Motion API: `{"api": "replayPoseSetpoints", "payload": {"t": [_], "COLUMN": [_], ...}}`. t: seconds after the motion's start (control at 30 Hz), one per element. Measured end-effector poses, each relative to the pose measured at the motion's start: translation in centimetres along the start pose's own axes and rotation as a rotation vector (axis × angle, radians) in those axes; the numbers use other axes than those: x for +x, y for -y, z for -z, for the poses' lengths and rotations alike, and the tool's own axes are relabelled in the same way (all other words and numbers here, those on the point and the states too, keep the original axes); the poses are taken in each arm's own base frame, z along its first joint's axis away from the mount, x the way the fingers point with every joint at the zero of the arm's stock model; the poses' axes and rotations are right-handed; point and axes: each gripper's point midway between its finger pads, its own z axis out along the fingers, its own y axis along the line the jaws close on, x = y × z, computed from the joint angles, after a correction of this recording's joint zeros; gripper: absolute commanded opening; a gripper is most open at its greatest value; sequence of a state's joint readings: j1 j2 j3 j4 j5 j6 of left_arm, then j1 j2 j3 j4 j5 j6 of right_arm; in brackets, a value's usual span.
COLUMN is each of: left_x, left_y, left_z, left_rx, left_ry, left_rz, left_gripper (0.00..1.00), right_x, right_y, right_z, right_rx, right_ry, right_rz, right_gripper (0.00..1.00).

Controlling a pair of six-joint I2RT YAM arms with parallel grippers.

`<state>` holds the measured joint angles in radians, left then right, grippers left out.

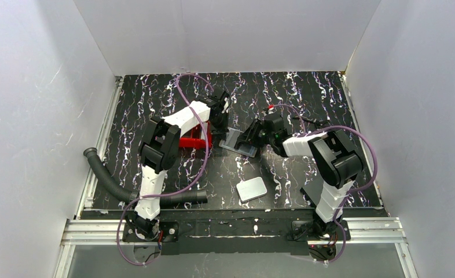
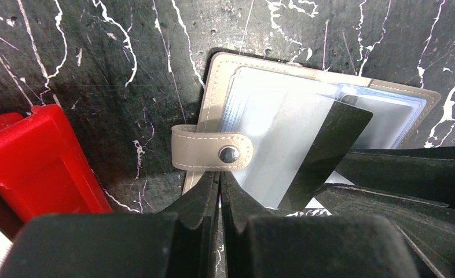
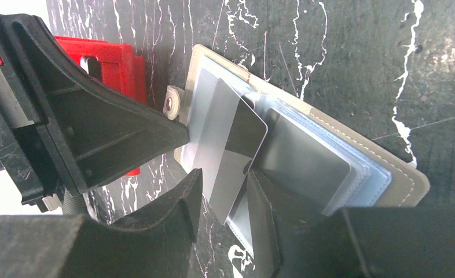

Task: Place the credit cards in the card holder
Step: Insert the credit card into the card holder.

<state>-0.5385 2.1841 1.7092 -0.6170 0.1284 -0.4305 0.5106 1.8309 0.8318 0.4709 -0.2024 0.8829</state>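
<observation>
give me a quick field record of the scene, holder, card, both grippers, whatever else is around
card holder: lying open on the table, clear sleeves facing up
snap strap: unfastened, sticking out past the holder's edge
credit card: tilted up over the sleeves, between the right gripper's jaws; cannot tell if its edge is inside a sleeve
right gripper: open, a gap shows beside the card
left gripper: shut, tips at the holder's edge by the strap
red tray: beside the holder, on the left arm's side
white slab: lying flat nearer the arm bases, apart from the holder
</observation>
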Motion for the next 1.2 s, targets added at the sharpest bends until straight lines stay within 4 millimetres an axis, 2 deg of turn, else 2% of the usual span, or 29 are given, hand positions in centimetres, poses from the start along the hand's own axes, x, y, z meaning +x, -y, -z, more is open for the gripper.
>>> {"api": "replayPoseSetpoints", "payload": {"t": [0.2,0.4,0.77,1.03,1.2], "left_x": [0.0,0.1,0.3,0.5,0.6], "left_y": [0.1,0.0,0.1,0.2,0.0], "left_z": [0.0,0.1,0.1,0.1,0.2], "left_rx": [0.002,-0.001,0.002,0.007,0.006], "left_ry": [-0.001,-0.005,-0.01,-0.015,-0.02], "left_rz": [-0.001,-0.002,-0.003,-0.003,0.004], "left_gripper": [0.01,0.01,0.01,0.01,0.01], "right_x": [0.2,0.4,0.5,1.1,1.6], "right_y": [-0.3,-1.0,-0.5,-0.8,-1.4], "right_z": [-0.4,-2.1,-1.5,-1.2,-1.2], "right_rx": [0.029,0.096,0.175,0.132,0.057], "right_ry": [-0.027,-0.027,-0.019,-0.026,-0.015], "right_rz": [0.05,0.128,0.211,0.201,0.087], "right_gripper": [0.41,0.38,0.4,0.37,0.38]}}
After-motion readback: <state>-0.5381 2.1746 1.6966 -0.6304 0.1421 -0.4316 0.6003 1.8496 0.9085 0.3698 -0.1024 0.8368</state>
